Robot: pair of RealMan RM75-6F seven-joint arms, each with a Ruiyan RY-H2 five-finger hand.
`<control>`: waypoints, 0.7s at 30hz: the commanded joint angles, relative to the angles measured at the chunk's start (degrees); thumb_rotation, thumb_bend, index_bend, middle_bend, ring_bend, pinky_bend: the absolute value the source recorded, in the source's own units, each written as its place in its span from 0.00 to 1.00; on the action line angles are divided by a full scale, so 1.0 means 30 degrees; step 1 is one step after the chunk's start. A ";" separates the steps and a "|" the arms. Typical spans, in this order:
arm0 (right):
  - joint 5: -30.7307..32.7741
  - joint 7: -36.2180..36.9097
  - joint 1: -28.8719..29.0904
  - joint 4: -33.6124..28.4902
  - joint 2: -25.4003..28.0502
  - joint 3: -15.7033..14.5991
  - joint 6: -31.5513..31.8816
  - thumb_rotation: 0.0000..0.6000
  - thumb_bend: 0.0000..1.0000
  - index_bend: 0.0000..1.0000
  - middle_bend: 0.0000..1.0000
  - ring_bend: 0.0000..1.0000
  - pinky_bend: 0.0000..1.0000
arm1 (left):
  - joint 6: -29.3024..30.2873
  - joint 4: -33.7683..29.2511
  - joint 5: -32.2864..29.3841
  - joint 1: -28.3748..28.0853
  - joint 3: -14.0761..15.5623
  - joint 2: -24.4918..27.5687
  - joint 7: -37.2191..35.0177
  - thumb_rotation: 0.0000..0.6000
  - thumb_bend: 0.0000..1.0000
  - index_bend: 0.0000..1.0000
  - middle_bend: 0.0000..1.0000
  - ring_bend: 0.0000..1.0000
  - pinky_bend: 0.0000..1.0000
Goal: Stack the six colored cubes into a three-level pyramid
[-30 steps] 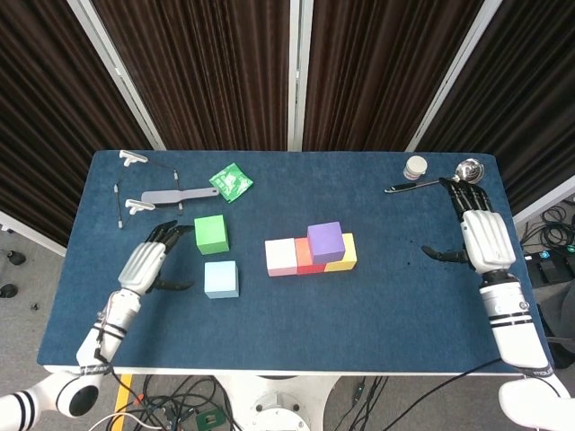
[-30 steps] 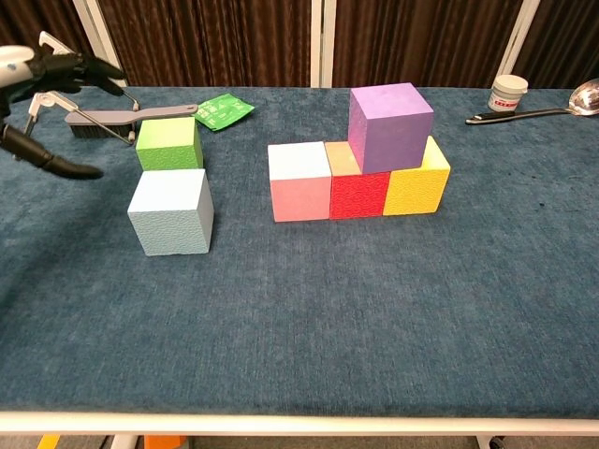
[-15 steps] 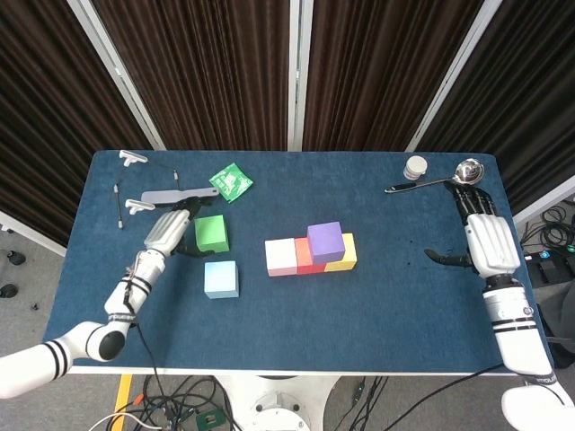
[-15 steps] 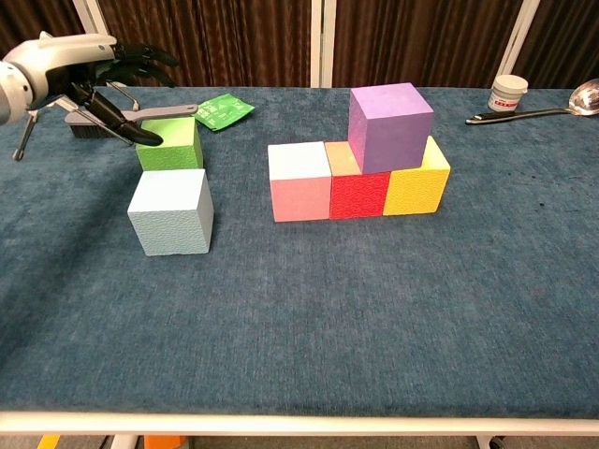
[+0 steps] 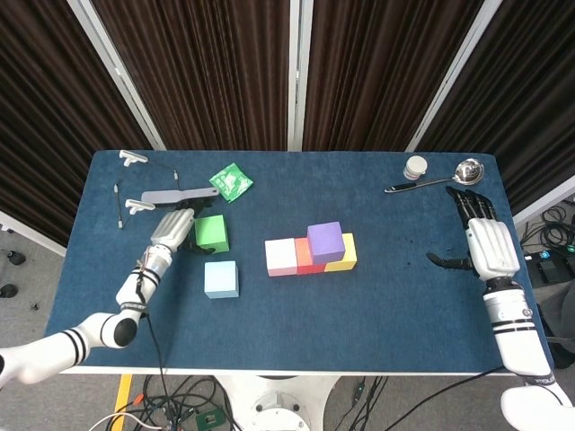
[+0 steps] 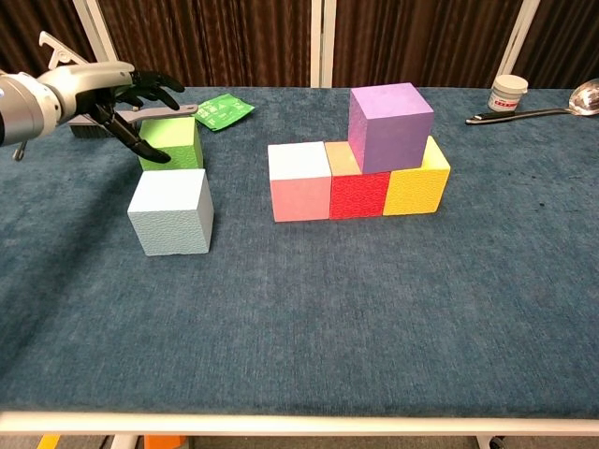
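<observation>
With the base row of pink (image 6: 299, 196), red (image 6: 359, 195) and yellow (image 6: 416, 187) textured cubes laid and the purple textured cube (image 6: 389, 112) on it, the green (image 6: 170, 142) and light-blue (image 6: 170, 211) textured cubes remain unstacked on the bench (image 6: 374, 318), the left hand (image 6: 112, 89) spread wide at the green one and the right hand (image 5: 488, 241) open, holding nothing.

Left hand (image 5: 172, 229): silver-grey back shell, black fingers. Right hand (image 5: 490, 241): same build. Forearms white, with black bands at the wrists. Thin black cable runs along the left forearm.

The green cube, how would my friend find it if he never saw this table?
Start at the row of joined cubes mid-table, then look left. Two loose cubes sit there; the green cube is the farther one, beside the left hand, behind the light blue cube.
</observation>
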 commanded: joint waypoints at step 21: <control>-0.0763 0.1770 -0.0860 0.0979 -0.0242 0.0413 -0.0357 1.00 0.00 0.00 0.08 0.00 0.00 | 0.1726 -0.0423 0.1229 -0.0270 -0.0302 0.0087 -0.0431 1.00 0.29 0.19 0.46 0.05 0.04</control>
